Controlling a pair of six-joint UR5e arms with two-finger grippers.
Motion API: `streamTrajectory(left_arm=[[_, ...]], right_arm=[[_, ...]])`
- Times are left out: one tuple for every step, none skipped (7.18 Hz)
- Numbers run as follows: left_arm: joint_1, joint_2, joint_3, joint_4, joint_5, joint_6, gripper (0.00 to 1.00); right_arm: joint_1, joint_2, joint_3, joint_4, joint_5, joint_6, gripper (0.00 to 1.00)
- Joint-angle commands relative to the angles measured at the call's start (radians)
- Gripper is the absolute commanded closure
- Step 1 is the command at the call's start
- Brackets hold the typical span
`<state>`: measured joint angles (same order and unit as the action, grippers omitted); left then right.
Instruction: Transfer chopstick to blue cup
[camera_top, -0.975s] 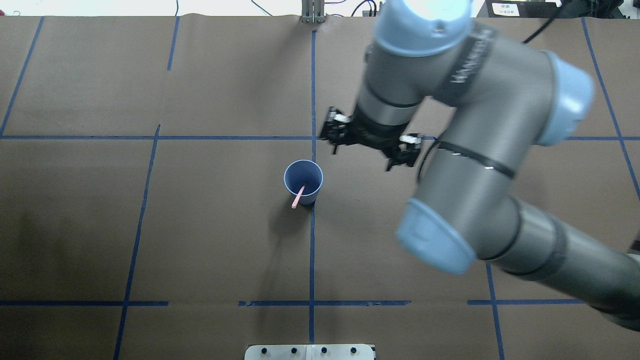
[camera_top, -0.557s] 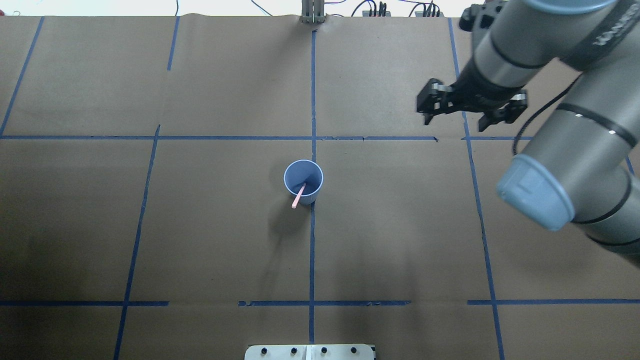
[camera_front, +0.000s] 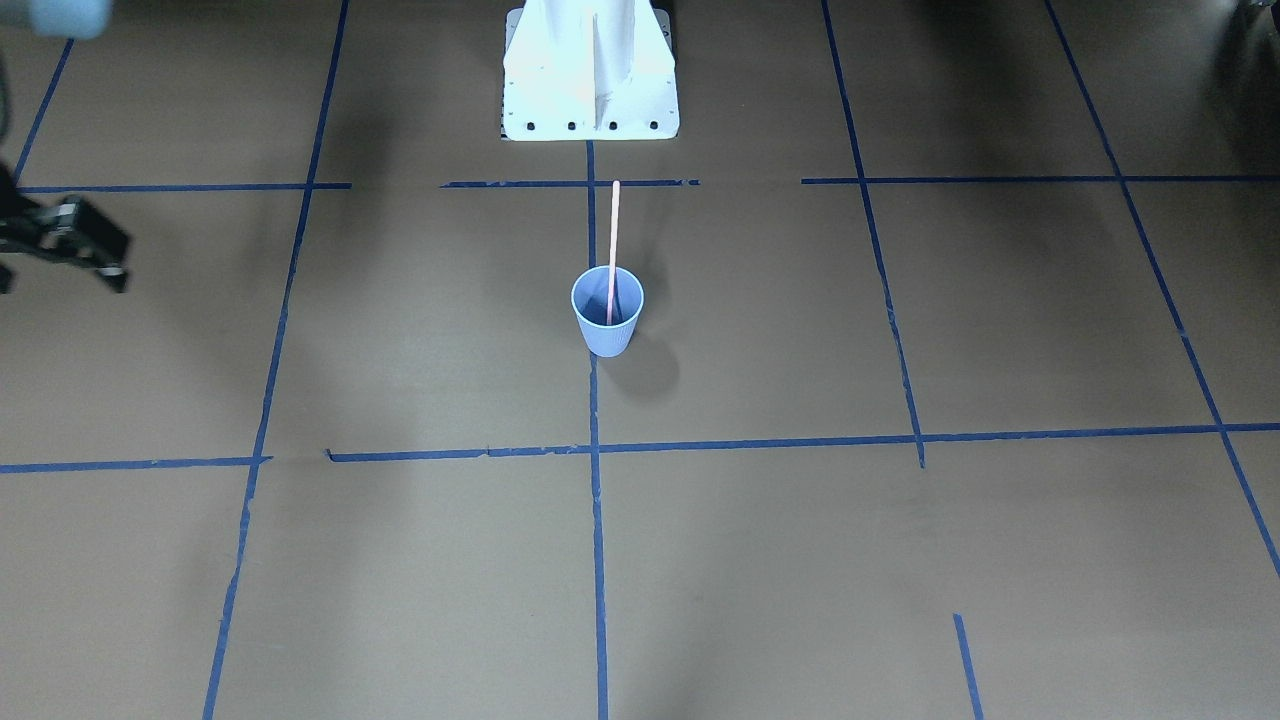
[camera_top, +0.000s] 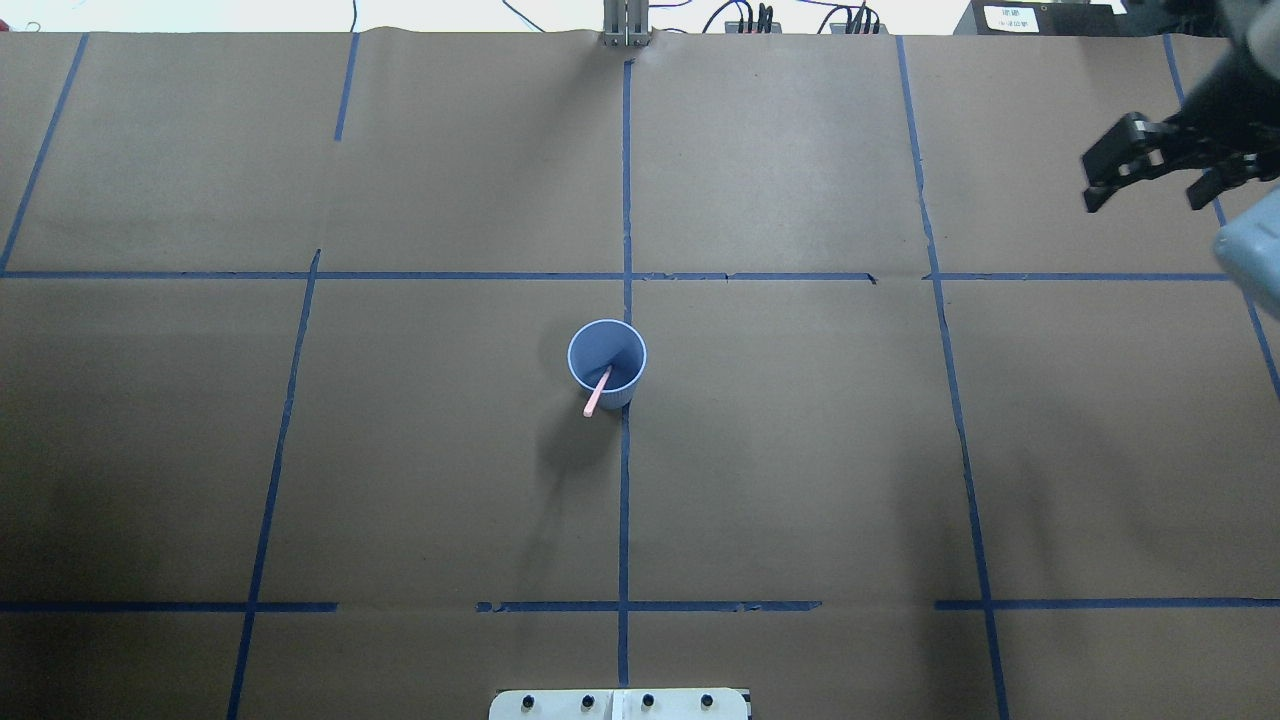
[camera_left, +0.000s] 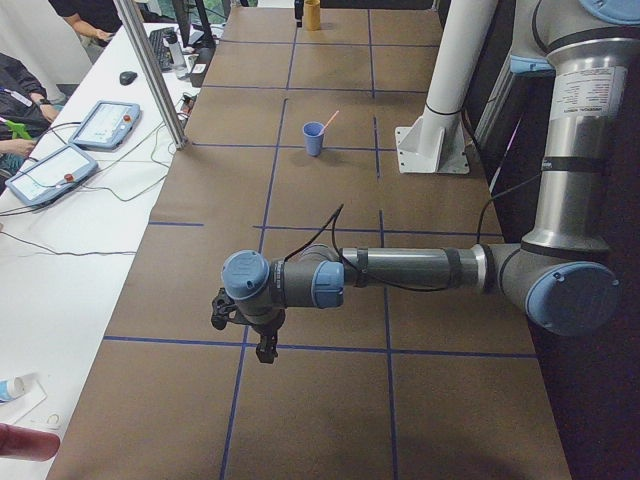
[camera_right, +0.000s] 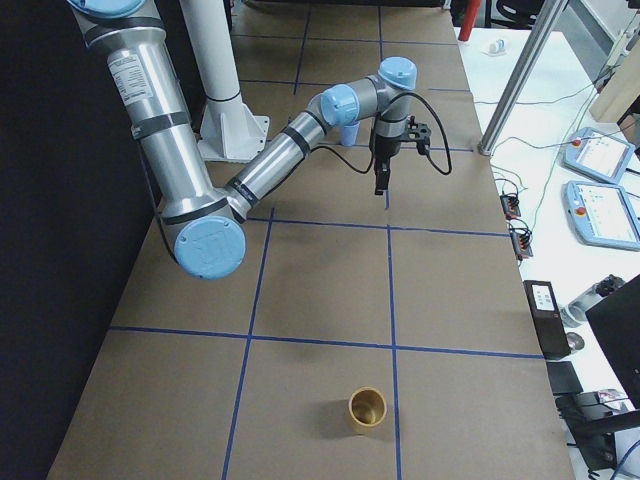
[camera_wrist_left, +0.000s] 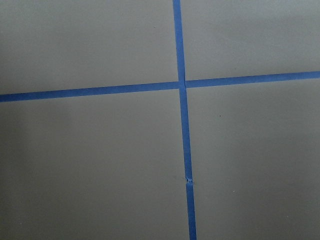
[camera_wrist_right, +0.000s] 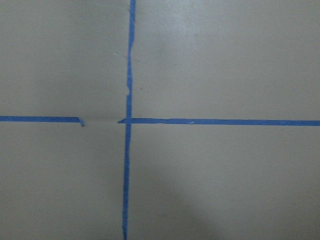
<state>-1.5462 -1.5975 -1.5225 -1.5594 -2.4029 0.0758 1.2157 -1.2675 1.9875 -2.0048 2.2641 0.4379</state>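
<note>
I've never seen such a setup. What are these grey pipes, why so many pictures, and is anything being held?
The grey jointed pipes are two robot arms. Each ends in a two-finger claw: the right gripper hangs open and empty; the left gripper seems empty too, and is open. Cameras show one moment from above, from across the table, from both its ends, and from each wrist, which see only table and blue tape. A blue cup stands mid-table with a pink chopstick leaning inside.
</note>
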Motion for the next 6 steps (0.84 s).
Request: streamTrajectory(left_arm=[[0.000,-0.001,-0.001,-0.001,-0.002,-0.002,0.00],[0.000,-0.001,-0.002,-0.002,-0.002,-0.002,0.00],[0.000,-0.001,-0.004,-0.004,-0.001,-0.002,0.00],[0.000,0.002,-0.005,-0.008,-0.002,-0.002,0.00],[-0.002,0.004,-0.007,-0.010,-0.002,-0.002,0.00],[-0.002,0.005,-0.008,-0.010,0.001,-0.002,0.00]], right_arm=[[0.165,-0.158,-0.076,0.124,0.098,-0.205,0.00],[0.232,-0.264,-0.138,0.240,0.136,-0.308,0.00],[0.301,-0.332,-0.253,0.371,0.149,-0.450,0.00],[0.370,-0.334,-0.316,0.395,0.188,-0.464,0.00],[0.372,-0.328,-0.347,0.397,0.178,-0.465,0.00],[0.372,-0.331,-0.360,0.397,0.186,-0.458,0.00]])
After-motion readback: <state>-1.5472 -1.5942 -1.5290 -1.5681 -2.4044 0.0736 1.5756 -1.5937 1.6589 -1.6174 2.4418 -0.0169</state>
